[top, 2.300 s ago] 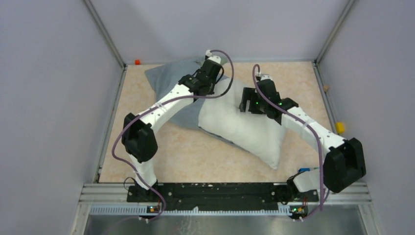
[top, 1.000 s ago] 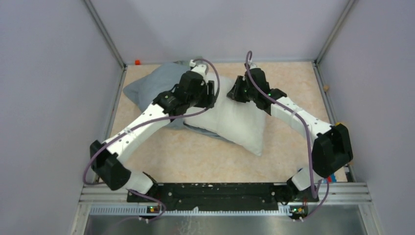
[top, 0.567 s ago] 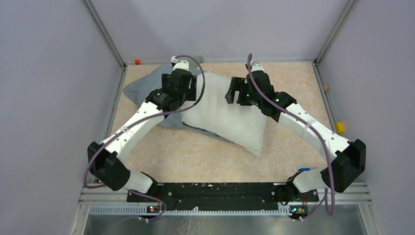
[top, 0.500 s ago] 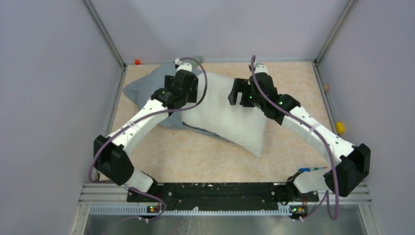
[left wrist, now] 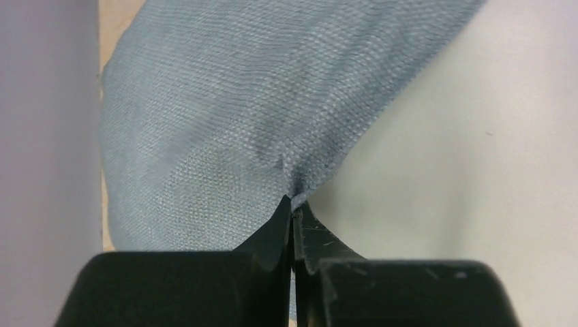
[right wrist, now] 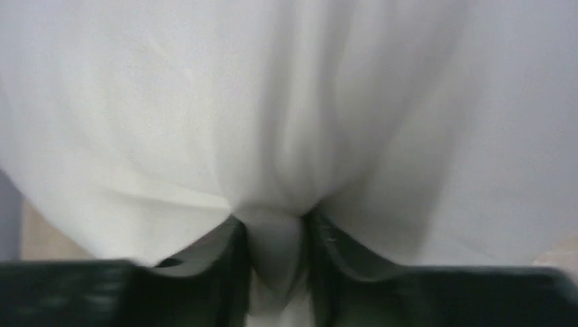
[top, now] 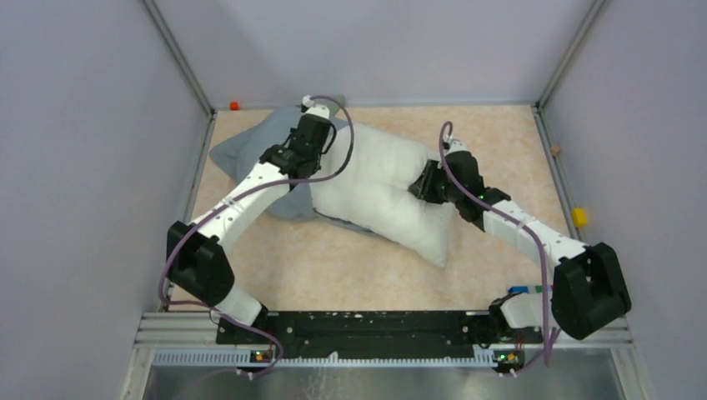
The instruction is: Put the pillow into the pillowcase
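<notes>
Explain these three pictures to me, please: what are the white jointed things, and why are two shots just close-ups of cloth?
Those are two robot arms, bolted at the near edge of a beige table. The wide picture comes from a fixed camera above and behind them. Each close-up comes from a small camera on one arm's wrist, looking along its own black fingers. On the table lie a plump white fabric pillow and a thin, wrinkled grey-blue cloth pillowcase, which overlaps the pillow's left end. The left gripper is shut, pinching the pillowcase's edge right beside the pillow. The right gripper is closed on a fold of the pillow's fabric. The job is to get the pillow into the case.
</notes>
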`<state>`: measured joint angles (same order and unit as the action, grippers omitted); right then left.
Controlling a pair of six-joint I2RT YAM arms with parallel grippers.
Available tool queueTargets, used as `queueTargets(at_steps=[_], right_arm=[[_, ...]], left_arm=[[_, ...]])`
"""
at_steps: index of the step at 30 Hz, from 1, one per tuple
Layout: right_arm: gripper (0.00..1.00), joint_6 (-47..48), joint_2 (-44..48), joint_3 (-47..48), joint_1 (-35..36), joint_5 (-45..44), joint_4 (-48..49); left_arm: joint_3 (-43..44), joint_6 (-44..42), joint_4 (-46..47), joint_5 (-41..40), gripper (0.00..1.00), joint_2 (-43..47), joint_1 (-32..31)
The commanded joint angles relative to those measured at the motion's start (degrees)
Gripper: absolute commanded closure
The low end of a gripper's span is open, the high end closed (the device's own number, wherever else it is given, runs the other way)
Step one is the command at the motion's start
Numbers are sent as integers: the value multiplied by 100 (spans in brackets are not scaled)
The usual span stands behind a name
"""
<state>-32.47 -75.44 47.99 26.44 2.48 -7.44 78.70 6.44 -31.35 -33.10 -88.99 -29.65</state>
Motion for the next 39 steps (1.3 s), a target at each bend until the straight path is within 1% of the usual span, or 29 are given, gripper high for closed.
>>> queueTargets(at_steps=[1, 3, 4, 7, 9, 10, 12, 14, 16, 18, 21, 24, 26, 30, 33, 35, 36, 37, 39], right_arm=[[99, -194, -125, 124, -8, 495, -46], [100, -217, -117, 606, 12, 568, -252], [100, -254, -116, 740, 37, 622, -288], [100, -465, -157, 1479, 134, 813, -284], [100, -646, -208, 1861, 135, 891, -213], [100, -699, -245, 2066, 134, 889, -209], [100, -812, -326, 2322, 135, 856, -186], [100, -900, -329, 2435, 134, 774, -175], [100, -990, -214, 2363, 134, 620, -147], [100, -1054, 5, 2177, 134, 396, -141], [100, -1084, 436, 1854, 174, 59, -86], [100, -969, 673, 1644, 452, -344, -56], [100, -861, 685, 1526, 729, -698, -87], [100, -846, 533, 955, 1044, -907, 34], [100, -764, 491, 554, 1065, -1098, -38], [100, -628, 550, 450, 1065, -1235, -237], [96, -517, 627, 418, 1065, -1298, -318], [85, -377, 743, 386, 1065, -1313, -378], [58, -85, 1094, 280, 1129, -1341, -299]], left_arm=[[647, -153, -277, 1284, 100, 51, -79], [1141, -26, -382, 2215, 100, 78, -306], [1302, 10, -345, 2533, 100, 60, -530], [2695, 213, -513, 3113, 100, -368, -1426], [3472, 549, -521, 3714, 100, -805, -1843], [3651, 759, -393, 4028, 100, -903, -1977], [3692, 1178, -16, 4334, 100, -966, -2011], [3629, 1411, 79, 3911, 100, -945, -1951], [3533, 1664, -168, 3426, 100, -959, -1703], [3204, 1774, -214, 3376, 100, -908, -1407], [2719, 1610, -166, 3363, 100, -872, -1191], [2595, 1431, -133, 3385, 100, -1018, -1062], [2766, 1328, -117, 3446, 100, -1171, -1027], [3278, 1156, -101, 3623, 100, -1499, -1025], [3745, 1072, -238, 3867, 100, -1768, -1034], [3738, 1070, -268, 3907, 100, -1794, -1035], [3626, 1070, -250, 3901, 100, -1752, -1034], [3475, 1052, -178, 3893, 100, -1677, -1034], [3233, 1015, -61, 3875, 100, -1545, -1022]])
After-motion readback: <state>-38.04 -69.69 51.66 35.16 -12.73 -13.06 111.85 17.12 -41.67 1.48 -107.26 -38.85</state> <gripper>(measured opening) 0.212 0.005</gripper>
